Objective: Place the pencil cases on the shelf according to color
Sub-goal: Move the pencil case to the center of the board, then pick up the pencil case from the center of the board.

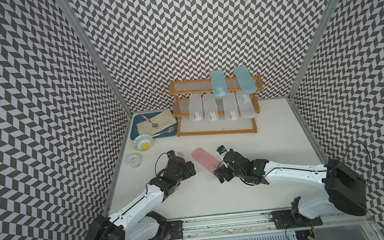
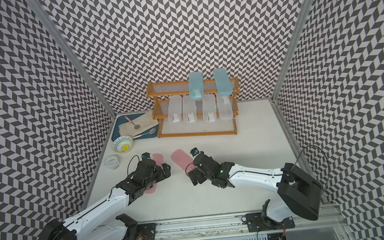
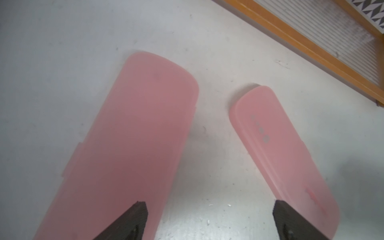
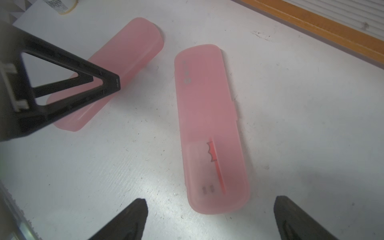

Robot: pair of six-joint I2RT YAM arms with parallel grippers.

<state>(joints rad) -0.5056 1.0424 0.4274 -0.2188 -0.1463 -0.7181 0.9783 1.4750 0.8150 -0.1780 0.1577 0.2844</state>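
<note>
Left gripper point(image 3: 207, 205) hangs wide open, empty, above the left pink case point(image 3: 133, 135). Right gripper point(image 4: 211, 199), equally open and empty, sits over the near end of the right pink case point(image 4: 209, 116). I'd square the jaws across the narrow width, mid-length, before closing, imo. Both cases lie flat on the tabletop point(image 1: 273, 156), a little left of its centre, with long axes roughly front-to-back. Far ends sit close together facing the shelf point(image 1: 217, 131), near ends splayed.

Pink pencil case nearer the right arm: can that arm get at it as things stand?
Probably yes: the right gripper hovers open at the near end of that pink case, its fingers apparently spread wider than the case, with nothing lying between.
</note>
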